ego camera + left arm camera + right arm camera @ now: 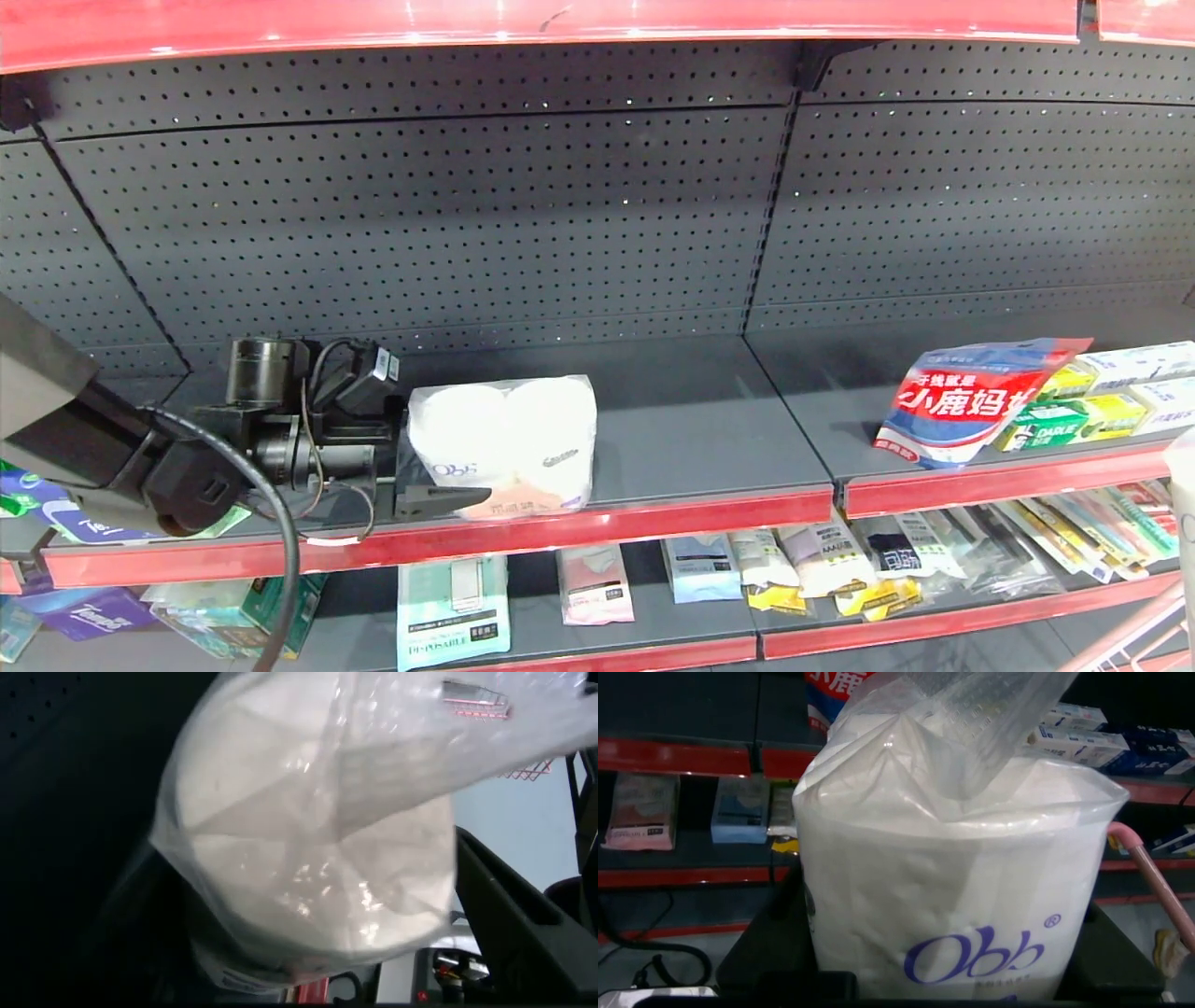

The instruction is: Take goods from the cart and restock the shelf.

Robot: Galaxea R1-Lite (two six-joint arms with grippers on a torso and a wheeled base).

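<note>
The left jaws are open at a white tissue-roll pack [509,439] standing on the grey shelf [691,439] just behind its red front edge, while the right jaws grip a second pack [952,859] of like kind, held out in front of the shelving.

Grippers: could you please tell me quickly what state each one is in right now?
Left gripper: open at a clear plastic pack of white toilet rolls.
Right gripper: shut on a second clear-wrapped pack of white rolls.
</note>
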